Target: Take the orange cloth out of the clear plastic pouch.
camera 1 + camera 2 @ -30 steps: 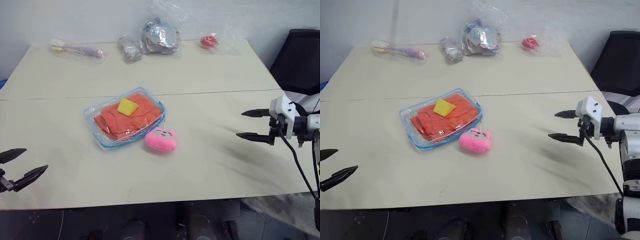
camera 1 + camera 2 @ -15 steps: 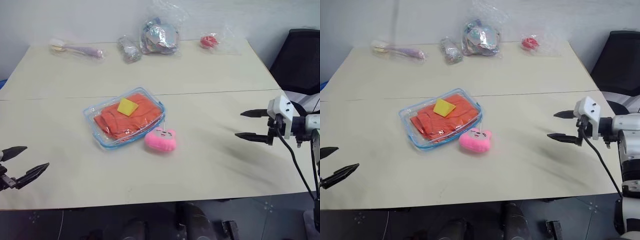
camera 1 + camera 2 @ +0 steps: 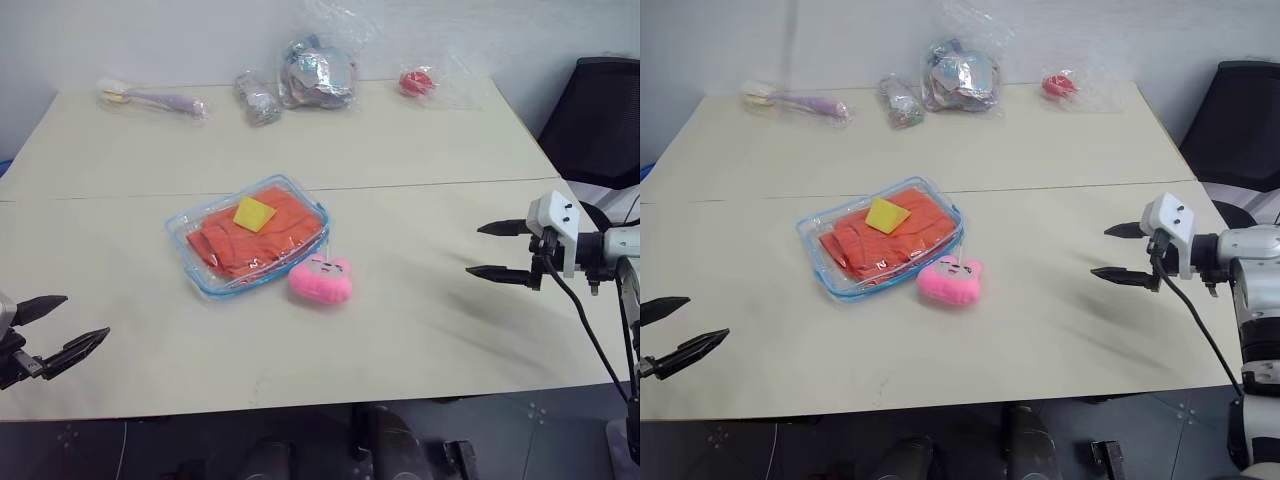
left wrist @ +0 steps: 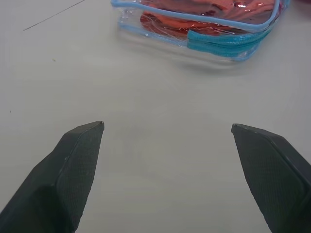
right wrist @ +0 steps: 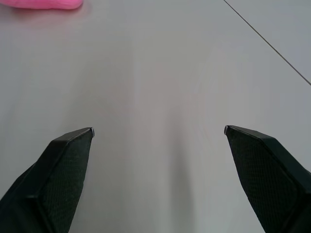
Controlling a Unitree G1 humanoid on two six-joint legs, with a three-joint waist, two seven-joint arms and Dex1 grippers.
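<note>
Orange cloth lying inside the clear plastic pouch
Left gripper and right gripper hovering with fingers spread, holding nothing

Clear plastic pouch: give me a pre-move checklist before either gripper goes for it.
1. Left gripper open and empty: ok.
2. Right gripper open and empty: ok.
3. Orange cloth inside the clear plastic pouch: ok.
4. Pouch top free: not ok, a yellow square piece sits on or in it.
5. Pouch side free: not ok, pink plush toy against it.
6. Zip open: cannot tell.
</note>
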